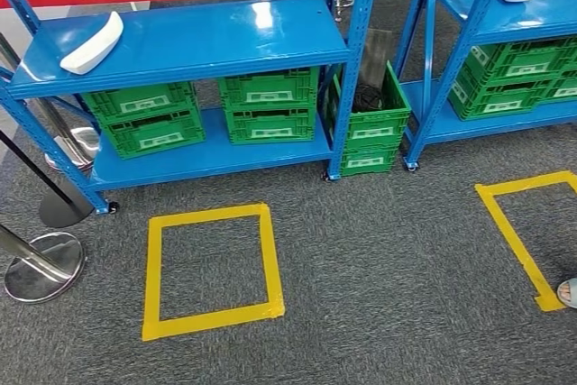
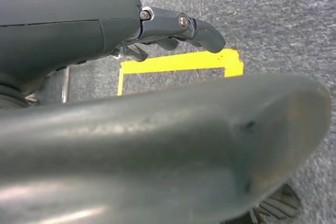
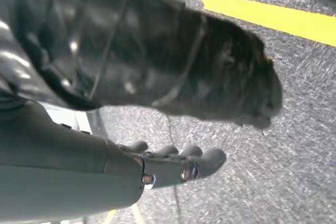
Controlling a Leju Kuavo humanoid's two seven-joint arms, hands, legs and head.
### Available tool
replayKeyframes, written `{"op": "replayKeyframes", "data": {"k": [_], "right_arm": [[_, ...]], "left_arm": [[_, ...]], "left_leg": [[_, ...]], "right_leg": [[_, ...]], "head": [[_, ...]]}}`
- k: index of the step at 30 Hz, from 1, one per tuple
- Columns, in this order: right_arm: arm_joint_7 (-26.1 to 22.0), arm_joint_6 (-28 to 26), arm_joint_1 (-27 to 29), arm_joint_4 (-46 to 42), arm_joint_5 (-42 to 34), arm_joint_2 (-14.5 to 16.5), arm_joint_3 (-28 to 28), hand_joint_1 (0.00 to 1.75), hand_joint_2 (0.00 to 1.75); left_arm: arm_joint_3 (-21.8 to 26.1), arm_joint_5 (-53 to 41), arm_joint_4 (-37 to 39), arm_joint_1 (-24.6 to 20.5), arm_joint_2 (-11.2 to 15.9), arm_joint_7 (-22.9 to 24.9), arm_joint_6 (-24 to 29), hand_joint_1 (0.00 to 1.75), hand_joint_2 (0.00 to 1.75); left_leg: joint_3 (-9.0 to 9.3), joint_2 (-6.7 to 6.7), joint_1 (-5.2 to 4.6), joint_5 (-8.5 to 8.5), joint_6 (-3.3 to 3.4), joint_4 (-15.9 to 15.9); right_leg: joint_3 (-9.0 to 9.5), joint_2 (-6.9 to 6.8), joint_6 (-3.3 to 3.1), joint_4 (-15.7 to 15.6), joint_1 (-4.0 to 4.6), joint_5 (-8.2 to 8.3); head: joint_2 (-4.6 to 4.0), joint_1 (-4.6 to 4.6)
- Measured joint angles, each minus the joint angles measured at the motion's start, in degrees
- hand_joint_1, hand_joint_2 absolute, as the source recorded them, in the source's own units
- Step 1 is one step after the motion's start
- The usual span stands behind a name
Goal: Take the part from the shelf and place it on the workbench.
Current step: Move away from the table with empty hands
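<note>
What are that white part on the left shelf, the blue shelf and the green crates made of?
White part: probably moulded plastic, smooth and slightly shiny. Blue shelf: likely painted metal, glossy with a light glare. Green crates: plastic by their ribbed, latticed walls.

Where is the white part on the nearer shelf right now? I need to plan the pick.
In the head view the white part lies at the left end of the blue shelf's top board, above the leftmost green crates.

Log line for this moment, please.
phase: facing shelf | white part on top level, untouched | left hand open, holds nothing | right hand open, holds nothing
</note>
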Motion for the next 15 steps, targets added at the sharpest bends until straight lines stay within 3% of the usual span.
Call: {"op": "replayKeyframes", "data": {"k": [2, 4, 8, 12, 15], "right_arm": [[-0.02, 0.17, 0.04, 0.08, 0.01, 0.03, 0.01, 0.0, 0.0], [-0.07, 0.28, 0.08, 0.13, 0.01, 0.05, 0.02, 0.0, 0.0], [-0.05, 0.36, 0.21, 0.16, 0.04, 0.08, 0.02, 0.0, 0.0], [-0.06, 0.43, 0.11, 0.16, 0.08, 0.08, 0.02, 0.0, 0.0], [-0.07, 0.45, 0.08, 0.15, 0.09, 0.08, 0.02, 0.0, 0.0]], "left_arm": [[0.12, 0.01, 0.0, -0.07, 0.07, -0.01, -0.04, 0.0, 0.0], [0.15, 0.02, 0.0, -0.12, 0.1, -0.01, -0.08, 0.0, 0.0], [0.16, 0.03, 0.0, -0.17, 0.14, -0.01, -0.12, 0.0, 0.0], [0.17, 0.03, 0.0, -0.27, 0.23, -0.02, -0.09, 0.0, 0.0], [0.29, 0.35, 0.0, -0.3, 0.18, -0.22, -0.44, 0.0, 0.0]], "left_leg": [[0.01, 0.02, -0.06, -0.53, -0.89, 0.33], [-0.13, 0.07, -0.18, -0.92, -1.07, 0.52], [0.17, 0.06, -0.25, -0.87, 0.75, 0.34], [0.41, 0.06, -0.34, -0.79, 1.61, -0.07], [0.57, 0.06, -0.23, -0.9, 1.83, -0.3]], "right_leg": [[1.47, -0.19, -0.83, -3.77, 0.22, 0.92], [1.58, -0.19, -2.19, -3.97, 0.29, 0.98], [1.64, 0.0, -2.39, -4.01, 0.19, 1.28], [1.79, 0.07, -3.08, -4.02, 0.34, 0.83], [1.93, 0.04, -3.35, -4.01, 0.62, 0.68]], "head": [[0.0, 0.18], [0.01, 0.15], [0.01, -0.26], [0.01, -0.66], [0.01, -0.8]]}}
